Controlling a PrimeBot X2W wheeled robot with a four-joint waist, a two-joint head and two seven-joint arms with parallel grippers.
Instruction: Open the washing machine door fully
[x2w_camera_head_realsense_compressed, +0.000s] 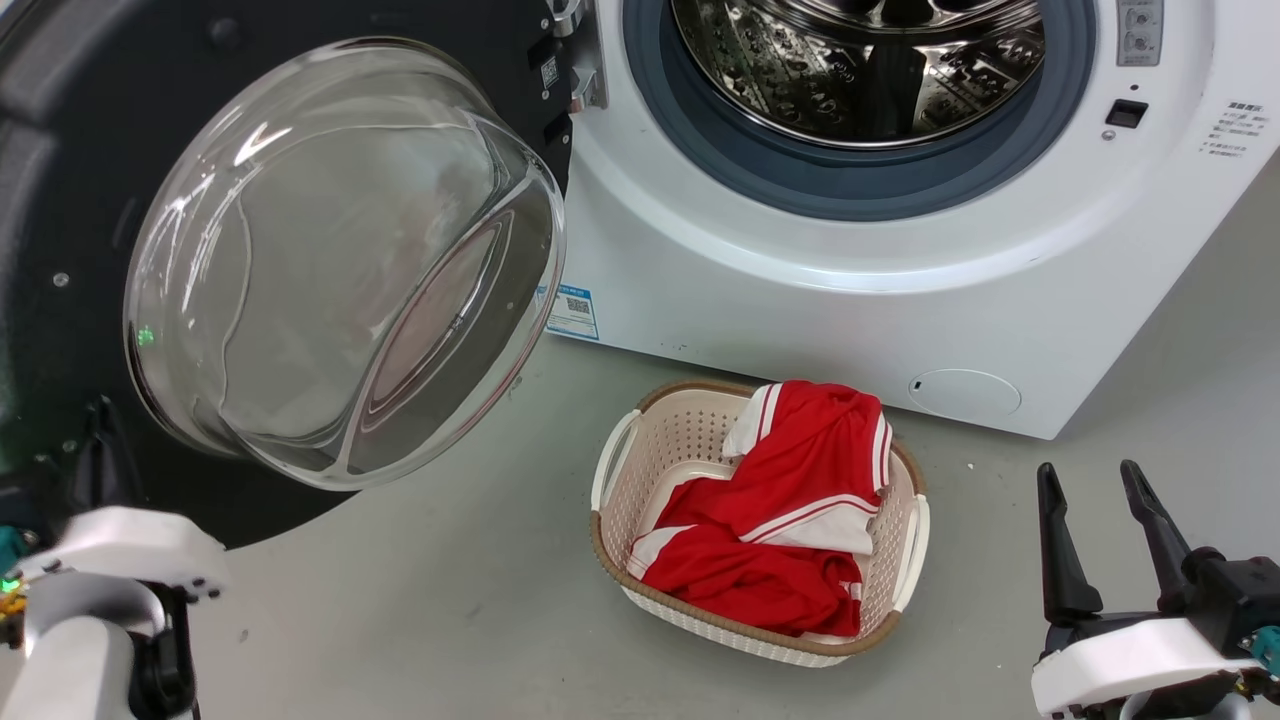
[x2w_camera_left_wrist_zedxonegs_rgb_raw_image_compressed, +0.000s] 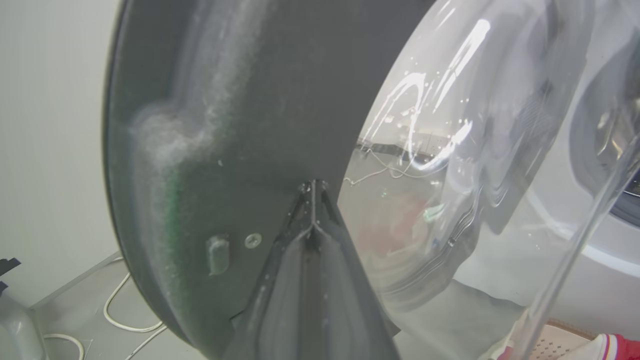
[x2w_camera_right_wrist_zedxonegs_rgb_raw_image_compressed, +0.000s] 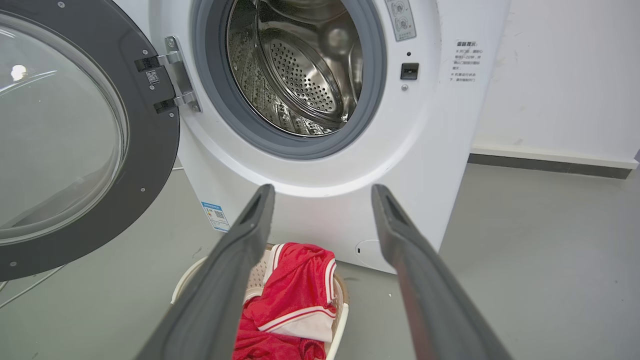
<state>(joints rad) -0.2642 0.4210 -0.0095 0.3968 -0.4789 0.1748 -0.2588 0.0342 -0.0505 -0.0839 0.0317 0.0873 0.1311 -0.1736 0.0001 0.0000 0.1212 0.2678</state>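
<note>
Head view, left half: washing machine door (x2w_camera_head_realsense_compressed: 290, 270) swung out on the hinge (x2w_camera_head_realsense_compressed: 585, 60) at the left side of the washing machine (x2w_camera_head_realsense_compressed: 800, 290), clear of the drum mouth (x2w_camera_head_realsense_compressed: 860, 70). Stands upright, hinge edge at the machine, free edge out to the robot's left. Round disc, so no long axis to call; glass bulge pointing toward the robot and the basket (x2w_camera_head_realsense_compressed: 612, 470). Bottom rim off the floor (x2w_camera_head_realsense_compressed: 450, 600), open grey floor beneath and in front. Basket with red clothing (x2w_camera_head_realsense_compressed: 790, 500) on the floor before the machine, apart from the door rim and both arms. Left gripper (x2w_camera_left_wrist_zedxonegs_rgb_raw_image_compressed: 312, 187) fingers pressed together, tips at the door's dark inner face beside the glass; touching or not, cannot tell. Right gripper (x2w_camera_head_realsense_compressed: 1088, 470) spread, holding nothing, low right, well apart from machine and basket. Right wrist view: bare floor and wall (x2w_camera_right_wrist_zedxonegs_rgb_raw_image_compressed: 550, 75) right of the machine. Left wrist view: white cable (x2w_camera_left_wrist_zedxonegs_rgb_raw_image_compressed: 120, 310) on the floor behind the door.
</note>
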